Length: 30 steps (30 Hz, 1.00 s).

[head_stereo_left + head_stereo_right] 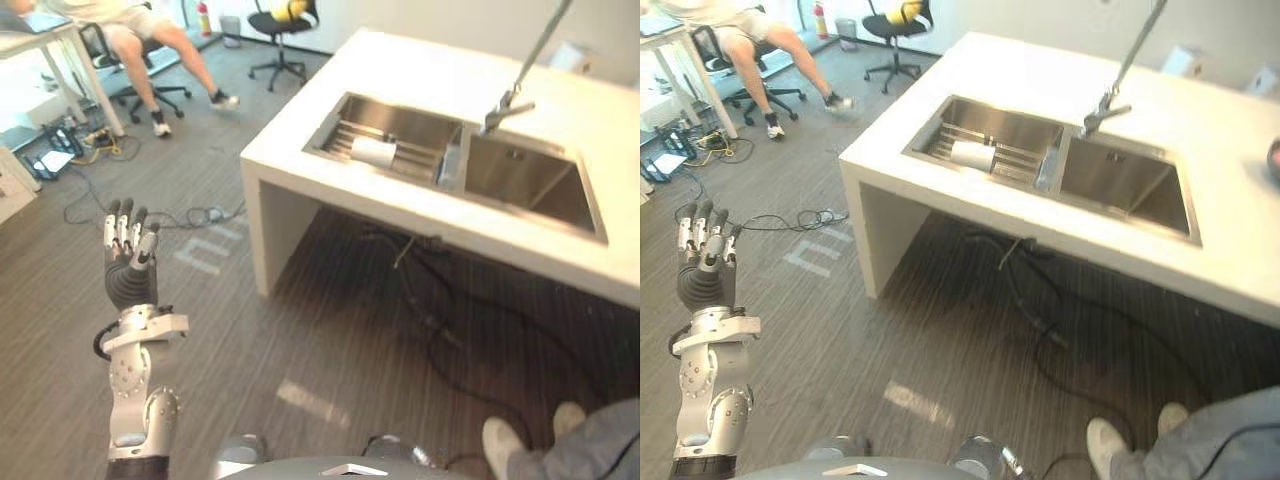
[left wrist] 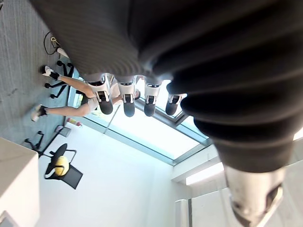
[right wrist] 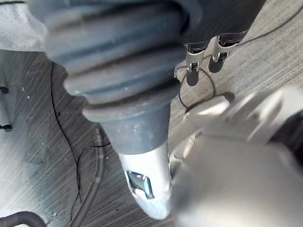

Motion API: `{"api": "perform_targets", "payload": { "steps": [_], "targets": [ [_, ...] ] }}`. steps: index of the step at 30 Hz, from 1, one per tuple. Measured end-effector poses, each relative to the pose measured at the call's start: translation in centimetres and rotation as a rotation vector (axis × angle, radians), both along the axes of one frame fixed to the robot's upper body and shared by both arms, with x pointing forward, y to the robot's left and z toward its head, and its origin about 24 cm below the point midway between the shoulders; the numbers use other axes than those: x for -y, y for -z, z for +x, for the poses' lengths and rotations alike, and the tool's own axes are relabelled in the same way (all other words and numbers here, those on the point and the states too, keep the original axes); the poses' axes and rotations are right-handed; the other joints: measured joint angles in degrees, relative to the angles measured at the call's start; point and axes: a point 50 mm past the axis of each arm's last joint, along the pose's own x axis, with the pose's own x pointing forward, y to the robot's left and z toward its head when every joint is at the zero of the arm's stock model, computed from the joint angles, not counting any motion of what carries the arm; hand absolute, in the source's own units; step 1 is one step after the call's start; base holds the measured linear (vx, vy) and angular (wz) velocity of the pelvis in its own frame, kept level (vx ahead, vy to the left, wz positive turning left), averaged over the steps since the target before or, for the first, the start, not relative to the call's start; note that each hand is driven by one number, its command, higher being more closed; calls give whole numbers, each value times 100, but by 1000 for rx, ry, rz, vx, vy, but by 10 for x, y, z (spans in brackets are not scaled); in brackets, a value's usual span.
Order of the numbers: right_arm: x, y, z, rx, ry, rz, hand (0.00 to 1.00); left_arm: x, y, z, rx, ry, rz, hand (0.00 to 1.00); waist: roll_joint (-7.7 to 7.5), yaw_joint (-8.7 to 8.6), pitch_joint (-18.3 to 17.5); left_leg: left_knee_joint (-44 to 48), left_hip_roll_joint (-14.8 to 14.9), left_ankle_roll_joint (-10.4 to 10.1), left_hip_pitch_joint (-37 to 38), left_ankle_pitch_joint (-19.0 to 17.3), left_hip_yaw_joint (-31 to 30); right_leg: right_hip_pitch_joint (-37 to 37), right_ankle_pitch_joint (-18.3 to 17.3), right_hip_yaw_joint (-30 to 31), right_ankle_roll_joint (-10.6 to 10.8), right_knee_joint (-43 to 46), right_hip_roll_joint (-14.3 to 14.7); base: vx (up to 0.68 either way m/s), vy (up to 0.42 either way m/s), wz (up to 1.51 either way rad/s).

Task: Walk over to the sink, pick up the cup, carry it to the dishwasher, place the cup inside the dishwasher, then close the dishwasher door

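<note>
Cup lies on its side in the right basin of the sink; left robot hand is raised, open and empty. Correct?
Wrong basin. The cup lies on its side in the left basin of the sink, on the rack, as the left eye view shows. The left robot hand is raised, open and empty, as stated.

Right hand [image 3: 124,80]: its dark ribbed cover looms close, hanging above the floor and holding nothing.
Fingers [image 3: 191,71]: silver with dark tips, showing past the cover's edge, straight and loose, touching nothing.
Thumb [image 3: 144,184]: silver, stretched out apart from the fingers, its tip clear of any object.
Floor [image 3: 42,142]: grey planks with a streaked grain.
Hose [image 3: 92,184]: thick and dark, lying in a curve on the floor beside the thumb.
</note>
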Motion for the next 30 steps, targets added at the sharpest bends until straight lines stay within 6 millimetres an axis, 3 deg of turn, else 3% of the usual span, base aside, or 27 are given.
{"api": "perform_targets", "payload": {
  "steps": [1, 3, 4, 7, 11, 14, 15, 16, 17, 18, 20, 21, 23, 24, 30],
  "targets": [
    [6, -1, -1, -1, 4, -7, 0, 5, 3, -1, -8, 11, -21, 0, 106, 5, -3, -16, 124, -81, 11, 34, -48, 66, -30, -88, 46, -176, 153, 223, -232, 12],
    [17, -4, -1, 20, -14, 12, 0, 14, 8, 0, -33, 44, -40, 0, 495, 9, -40, -267, 399, -200, 63, 227, -105, 143, 130, -163, -235, -456, 565, 243, -207, -2],
    [17, -4, 0, 37, -25, 43, 0, 16, 8, 1, -37, 53, -44, 0, 569, -50, -38, -344, 474, -228, 140, 251, -121, 223, 143, -168, -311, -526, 674, 217, -180, 3],
    [10, -4, 5, 73, -59, 112, 0, 18, 8, 1, -38, 62, -44, 0, 541, -142, -71, -383, 609, -216, 275, 258, -75, 458, 147, -137, -361, -778, 888, 127, -90, -10],
    [-1, -3, 18, 133, -105, 170, 0, 16, 12, 3, -61, 58, -37, 0, 391, -118, -99, 271, 638, -184, -153, 209, 209, 271, -95, 67, -89, -1023, 895, 38, -48, -18],
    [0, -4, 18, 136, -120, 181, 0, 16, 20, 3, -92, 55, -44, 0, 410, -151, 194, 2115, 797, -146, -867, 182, 266, 848, 23, 137, -96, -1500, 838, 58, -4, -1],
    [3, -5, 16, 130, -126, 184, 0, 17, 20, 0, -91, 64, -41, 0, 424, -122, 269, 2038, 741, -289, -971, -375, 283, 1001, 12, 208, -85, -1576, 749, 17, 65, -10],
    [10, -6, 14, 119, -130, 166, 0, 21, 12, -1, -59, 85, -34, 0, 561, -119, 327, 1608, 646, -400, -1201, -378, 259, 1065, 6, 237, -76, -1623, 706, 27, 76, -14],
    [15, -7, 13, 115, -136, 154, 0, 23, 7, -2, -38, 93, -31, 0, 646, -115, 366, 1364, 619, -470, -1322, -288, 249, 1079, 1, 257, -67, -1628, 693, 64, 130, -18],
    [24, -10, 13, 114, -145, 135, 0, 23, -3, -4, -4, 98, -27, 0, 804, -95, 411, 849, 605, -514, -1488, 89, 233, 1076, -26, 296, -10, -1620, 678, 91, 190, -45],
    [31, -12, 9, 105, -147, 121, 0, 19, -6, -6, 2, 91, -35, 0, 991, 38, 388, 369, 650, -544, -1405, 1231, 115, 1131, -48, 568, 245, -1554, 716, 173, 262, -86],
    [37, -13, 4, 91, -144, 106, 0, 15, -2, -7, -27, 86, -44, 0, 1149, 89, 333, 482, 717, -370, -1167, 1530, 66, 1319, -33, 748, 402, -1646, 829, 301, 309, -77],
    [33, -12, 1, 92, -128, 110, 0, 9, -1, -7, -34, 85, -44, 0, 1151, -50, 177, 317, 620, -181, -1034, 943, 29, 1303, -1, 760, 498, -1681, 712, 231, 218, -33],
    [25, -8, -15, 42, -85, 112, 0, 15, 24, -5, -159, 164, -19, 0, 1067, -109, -427, -1140, 582, -223, -464, 1398, -306, 1456, 435, 78, 333, -2467, 1062, 41, 44, -5],
    [25, -8, -14, 39, -84, 110, 0, 15, 24, -5, -161, 165, -20, 0, 1071, -136, -430, -1153, 629, -207, -433, 1386, -282, 1452, 417, 116, 330, -2498, 1101, 0, 0, -3]
  ]
}}
